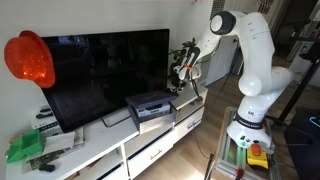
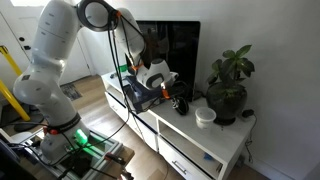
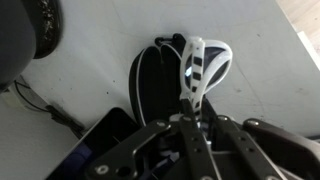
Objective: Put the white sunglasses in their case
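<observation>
In the wrist view my gripper (image 3: pixel 187 108) is shut on the white sunglasses (image 3: pixel 203 66). Their white frame with dark lenses sticks out past the fingertips. They hang just above a dark oval case (image 3: pixel 152 82) lying on the white cabinet top. In both exterior views the gripper (image 1: pixel 181 76) (image 2: pixel 166 88) hovers over the TV cabinet's end, between the dark open box and the plant. The sunglasses are small there. The case shows as a dark shape (image 2: pixel 180 103) below the gripper.
A large black TV (image 1: pixel 105 75) stands on the white cabinet (image 1: pixel 110 150). A dark open box sits beside the gripper. A potted plant (image 2: pixel 230 85) and a white bowl (image 2: pixel 205 116) stand at the cabinet's end. An orange hat (image 1: pixel 28 58) is farther off.
</observation>
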`<state>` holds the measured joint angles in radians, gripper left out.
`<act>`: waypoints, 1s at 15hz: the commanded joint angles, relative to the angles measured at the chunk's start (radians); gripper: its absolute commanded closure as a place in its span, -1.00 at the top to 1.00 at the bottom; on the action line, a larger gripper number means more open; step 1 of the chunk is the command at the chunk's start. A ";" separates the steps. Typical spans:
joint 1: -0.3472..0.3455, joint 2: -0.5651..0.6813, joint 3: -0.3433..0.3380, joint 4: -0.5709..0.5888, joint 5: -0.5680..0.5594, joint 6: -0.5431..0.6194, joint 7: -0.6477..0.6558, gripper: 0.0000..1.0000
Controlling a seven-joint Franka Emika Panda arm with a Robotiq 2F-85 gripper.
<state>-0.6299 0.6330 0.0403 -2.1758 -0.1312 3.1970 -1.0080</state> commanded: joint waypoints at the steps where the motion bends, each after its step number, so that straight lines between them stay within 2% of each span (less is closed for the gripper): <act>1: -0.041 0.082 0.022 0.065 -0.089 0.063 0.019 -0.94; 6: -0.055 0.159 0.021 0.139 -0.172 0.109 0.026 -0.94; 15: -0.080 0.258 0.058 0.215 -0.287 0.168 0.050 -0.94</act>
<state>-0.6827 0.8470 0.0762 -1.9948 -0.3526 3.3355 -0.9816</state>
